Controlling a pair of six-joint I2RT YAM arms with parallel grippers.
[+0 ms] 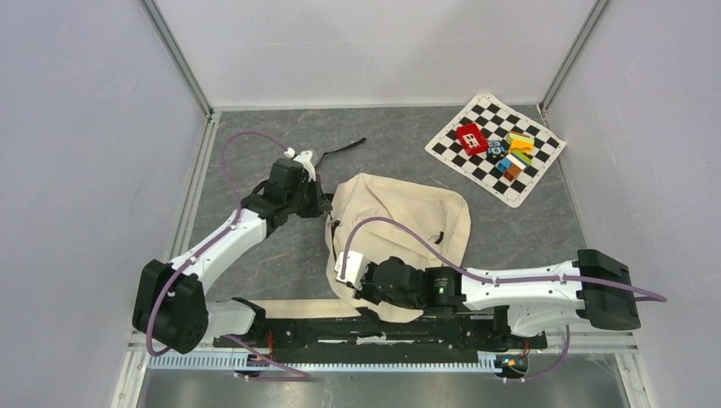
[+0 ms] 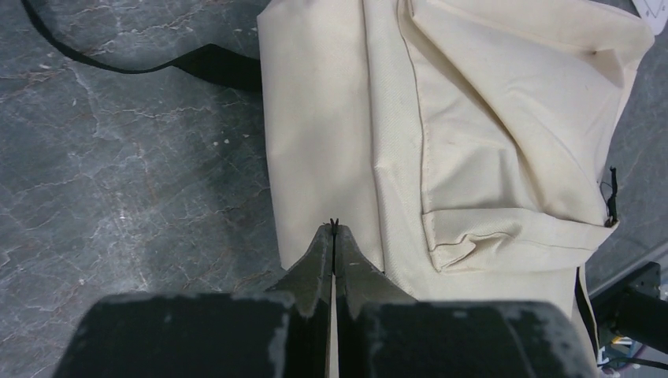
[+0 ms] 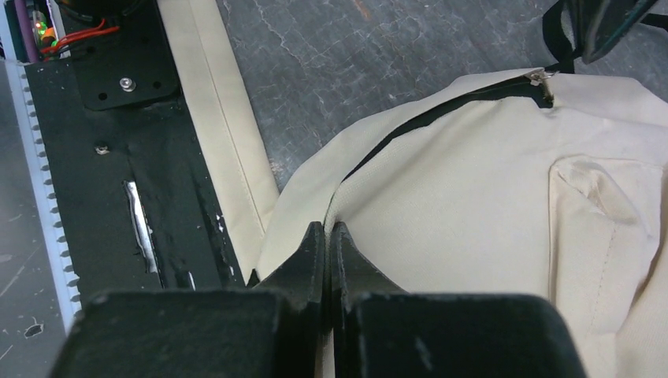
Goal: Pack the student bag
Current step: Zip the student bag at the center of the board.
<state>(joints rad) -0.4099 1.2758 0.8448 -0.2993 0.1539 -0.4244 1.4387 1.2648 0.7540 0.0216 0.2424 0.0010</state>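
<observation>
The student bag [image 1: 408, 223] is a cream canvas backpack lying flat in the middle of the table. It also shows in the left wrist view [image 2: 473, 126] and the right wrist view [image 3: 473, 205]. My left gripper [image 1: 326, 206] is at the bag's left edge, over the cream fabric. Its jaws [image 2: 334, 228] are shut with a thin black frayed bit pinched at the tips. My right gripper [image 1: 347, 269] is at the bag's near left corner. It [image 3: 328, 230] is shut on a fold of cream fabric beside the black zipper [image 3: 441, 110], whose metal slider [image 3: 539, 76] lies further along.
A checkerboard mat [image 1: 459, 144] with several coloured blocks [image 1: 508, 155] lies at the back right. A black strap end [image 1: 343, 150] trails behind the left arm. A cream strap [image 3: 209, 102] runs along the black mounting rail [image 1: 383, 328] at the near edge.
</observation>
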